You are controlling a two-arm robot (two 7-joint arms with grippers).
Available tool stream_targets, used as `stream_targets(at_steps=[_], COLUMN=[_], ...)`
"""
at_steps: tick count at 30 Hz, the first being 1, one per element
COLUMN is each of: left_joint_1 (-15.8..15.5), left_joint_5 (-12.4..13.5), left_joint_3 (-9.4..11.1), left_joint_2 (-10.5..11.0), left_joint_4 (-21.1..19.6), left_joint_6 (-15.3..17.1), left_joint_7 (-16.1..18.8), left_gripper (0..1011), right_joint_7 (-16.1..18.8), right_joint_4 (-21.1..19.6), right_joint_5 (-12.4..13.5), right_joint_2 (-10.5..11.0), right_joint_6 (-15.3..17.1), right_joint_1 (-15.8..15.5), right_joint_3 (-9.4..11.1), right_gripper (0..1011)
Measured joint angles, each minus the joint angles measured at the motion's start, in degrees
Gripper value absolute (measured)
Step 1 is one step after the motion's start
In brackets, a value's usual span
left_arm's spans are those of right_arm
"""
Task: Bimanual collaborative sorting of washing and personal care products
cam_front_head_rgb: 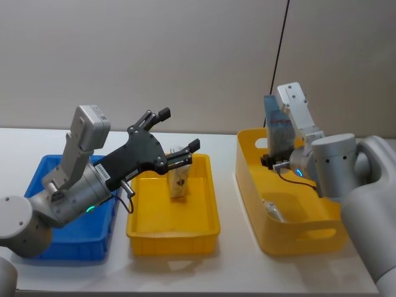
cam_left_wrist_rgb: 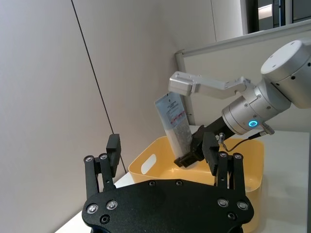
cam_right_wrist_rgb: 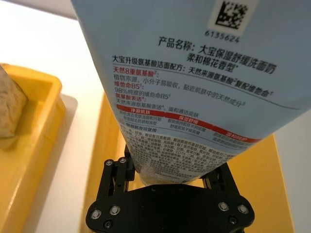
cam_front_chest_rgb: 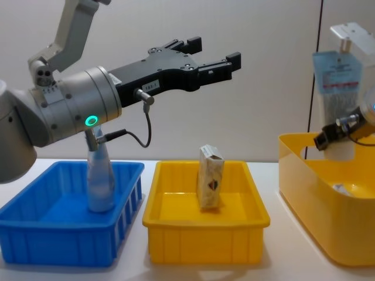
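Pale blue squeeze tube stands upright, cap end down, clamped in the right gripper above the tall yellow tub. The left gripper hovers with jaws spread wide and empty above the shallow yellow tub, where a cream carton stands upright. A clear bluish bottle stands in the blue crate.

Head view: looks down and forward over both grippers.
Chest view: low, level, side-on.
Left wrist view: faces past the left gripper toward the right gripper.
Right wrist view: close behind the right gripper, tube just ahead.
Shared: tall yellow tub.
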Motion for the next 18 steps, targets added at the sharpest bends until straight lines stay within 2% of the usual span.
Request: stream_targets(at_steps=[8,18], left_joint_1=[0.0,0.0], left_joint_5=[0.0,0.0], left_joint_3=[0.0,0.0], left_joint_2=[0.0,0.0], left_joint_4=[0.0,0.0], left_joint_6=[0.0,0.0], left_joint_7=[0.0,0.0], left_gripper=[1002,1001], right_joint_7=[3.0,5.8], right_joint_4=[3.8,5.4], right_joint_5=[-0.2,-0.5], right_joint_2=[0.9,1.9], right_joint_6=[2.8,4.9], right_joint_1=[2.5,3.6], right_joint_3=[-0.8,-1.4], right_gripper=[635,635])
